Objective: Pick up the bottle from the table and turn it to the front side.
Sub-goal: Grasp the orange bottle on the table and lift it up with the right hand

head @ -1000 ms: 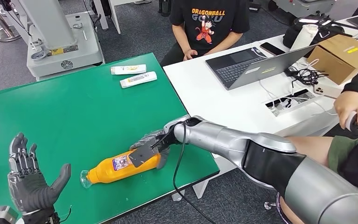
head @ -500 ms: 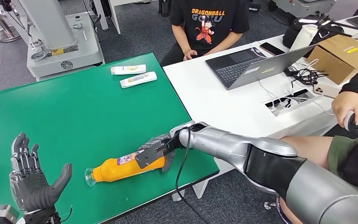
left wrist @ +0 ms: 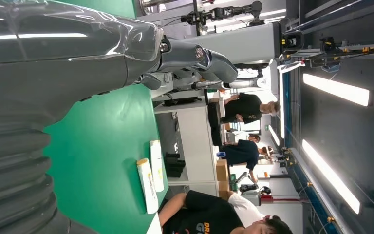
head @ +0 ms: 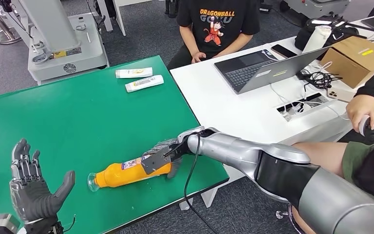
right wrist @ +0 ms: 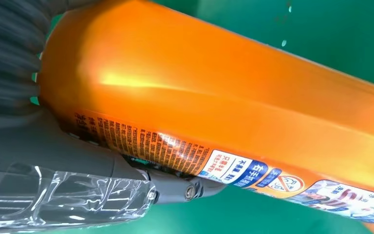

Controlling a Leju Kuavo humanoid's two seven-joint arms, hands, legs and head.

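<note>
Orange bottle (head: pixel 126 172): rolled slightly since 1 second ago, label turning away.
Right hand (head: pixel 161 159): still gripping its base.
Left hand (head: pixel 31 190): open, idle.

The bottle (head: pixel 126 172) is bright orange with a blue, white and red printed label, lying on a plain green worktop (head: pixel 78 117). Two white tubes (head: pixel 139 78) with yellow markings lie at 12 o'clock, and the neighbouring desk (head: pixel 233 107) is white.

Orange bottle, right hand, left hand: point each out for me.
orange bottle (head: pixel 121 174), head view, bare orange body.
right hand (head: pixel 159 158), head view, back of hand over bottle.
left hand (head: pixel 31 192), head view, open palm.
</note>
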